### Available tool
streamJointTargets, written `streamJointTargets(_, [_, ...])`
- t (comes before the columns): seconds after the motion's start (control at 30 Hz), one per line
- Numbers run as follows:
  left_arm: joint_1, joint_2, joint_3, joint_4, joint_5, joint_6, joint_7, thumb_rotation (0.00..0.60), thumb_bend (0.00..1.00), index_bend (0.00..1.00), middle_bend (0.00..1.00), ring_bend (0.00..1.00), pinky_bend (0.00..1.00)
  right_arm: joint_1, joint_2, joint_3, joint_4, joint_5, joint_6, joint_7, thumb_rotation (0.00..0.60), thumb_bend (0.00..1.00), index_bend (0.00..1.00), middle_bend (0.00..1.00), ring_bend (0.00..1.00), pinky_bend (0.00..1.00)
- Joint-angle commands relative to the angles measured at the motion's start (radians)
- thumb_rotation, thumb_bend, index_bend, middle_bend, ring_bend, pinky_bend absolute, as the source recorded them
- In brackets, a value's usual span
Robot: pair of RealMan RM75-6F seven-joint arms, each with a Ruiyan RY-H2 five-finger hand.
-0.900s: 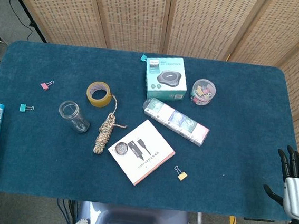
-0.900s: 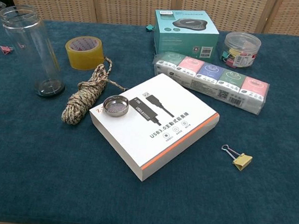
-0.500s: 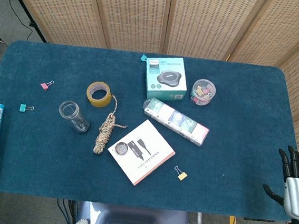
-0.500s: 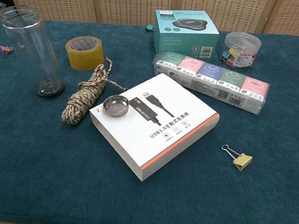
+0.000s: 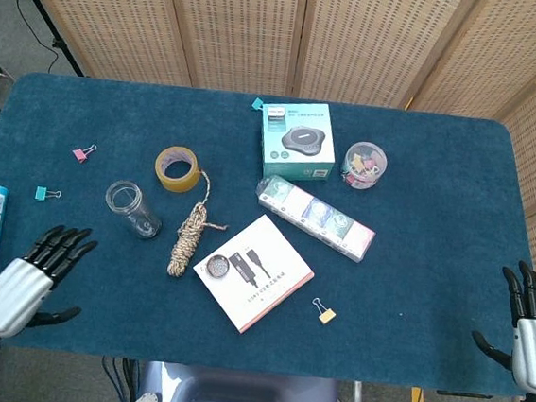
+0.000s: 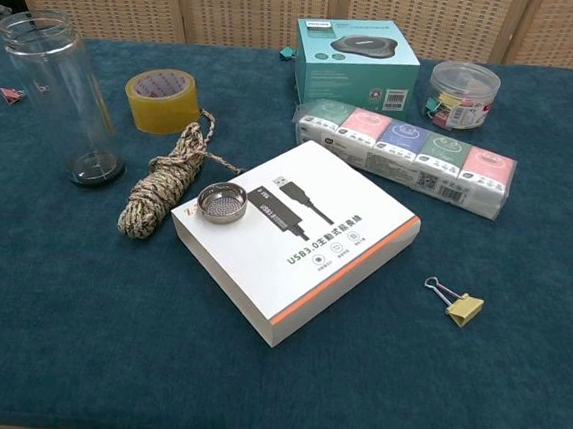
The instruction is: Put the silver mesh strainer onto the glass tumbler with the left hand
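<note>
Silver mesh strainer (image 6: 222,204), round, shallow.

Strainer (image 5: 215,267) on white box (image 5: 254,272)

Both views are bright and evenly lit, apparently from overhead, with only short soft shadows beside objects on the dark teal felt-covered table (image 5: 422,178). Focus is sharp throughout. The clear glass tumbler (image 6: 64,95) shows faint highlights, and the chest view bows slightly at its edges.

L hand (image 5: 28,276) | moved in over table edge | fingers spread, empty
</note>
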State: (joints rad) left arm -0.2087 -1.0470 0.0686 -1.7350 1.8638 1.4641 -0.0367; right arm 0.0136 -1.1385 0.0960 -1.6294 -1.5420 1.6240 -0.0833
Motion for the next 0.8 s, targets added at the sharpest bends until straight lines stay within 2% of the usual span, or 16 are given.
streamJointTargets(0.03, [-0.119,-0.008,-0.049,-0.097,-0.023,-0.165,0.026,0.600,0.00,0.00,0.00,0.00,0.00,0.001,0.005,0.000,-0.003,0.004,-0.005,0.009,0.600,0.11,0.00,0.00,0.00,0.00])
streamJointTargets(0.17, [-0.212,-0.058,-0.116,-0.140,-0.115,-0.303,0.087,0.600,0.02,0.08,0.00,0.00,0.00,0.001,0.009,0.002,-0.004,0.013,-0.011,0.019,0.600,0.11,0.00,0.00,0.00,0.00])
streamJointTargets(0.37, [-0.363,-0.151,-0.210,-0.131,-0.314,-0.523,0.121,0.600,0.14,0.22,0.00,0.00,0.00,0.004,0.014,0.003,-0.001,0.027,-0.028,0.030,0.600,0.11,0.00,0.00,0.00,0.00])
streamJointTargets(0.53, [-0.439,-0.248,-0.260,-0.083,-0.448,-0.594,0.190,0.600,0.30,0.27,0.00,0.00,0.00,0.006,0.020,0.007,0.002,0.043,-0.041,0.045,0.600,0.11,0.00,0.00,0.00,0.00])
streamJointTargets(0.8, [-0.505,-0.336,-0.268,-0.019,-0.550,-0.628,0.268,0.600,0.31,0.30,0.00,0.00,0.00,0.002,0.033,0.015,0.000,0.056,-0.039,0.080,0.600,0.11,0.00,0.00,0.00,0.00])
